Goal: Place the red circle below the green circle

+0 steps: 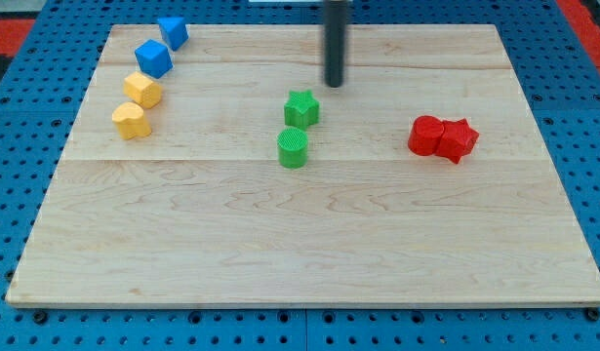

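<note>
The red circle (426, 135) lies at the view's right, touching a red star (458, 139) on its right side. The green circle (293, 147) sits near the board's middle, with a green star (301, 107) just above it. My tip (335, 84) is above and slightly right of the green star, far to the left of the red circle and apart from all blocks.
Two blue blocks (173, 32) (153, 58) and two yellow blocks (142, 90) (131, 120) form a slanted line at the view's top left. The wooden board (300, 234) rests on a blue pegboard.
</note>
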Motion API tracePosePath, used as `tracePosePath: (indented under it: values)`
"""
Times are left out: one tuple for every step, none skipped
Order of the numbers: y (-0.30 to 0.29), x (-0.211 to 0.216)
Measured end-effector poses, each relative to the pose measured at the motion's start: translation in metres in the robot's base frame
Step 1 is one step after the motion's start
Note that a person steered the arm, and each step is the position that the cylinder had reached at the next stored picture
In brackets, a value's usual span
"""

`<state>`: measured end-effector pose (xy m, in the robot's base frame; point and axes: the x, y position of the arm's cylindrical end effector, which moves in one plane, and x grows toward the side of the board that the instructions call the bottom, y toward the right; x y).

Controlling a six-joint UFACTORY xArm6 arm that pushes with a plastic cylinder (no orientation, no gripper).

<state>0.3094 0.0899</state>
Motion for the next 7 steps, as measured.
tracePosePath:
  values:
    - [0.088, 0.040]
    - [0.089, 0.067]
    - [0.093, 0.110]
    - [0.058, 0.123]
    - [0.076, 0.103]
    - [0.055, 0.091]
    - [0.015, 0.100]
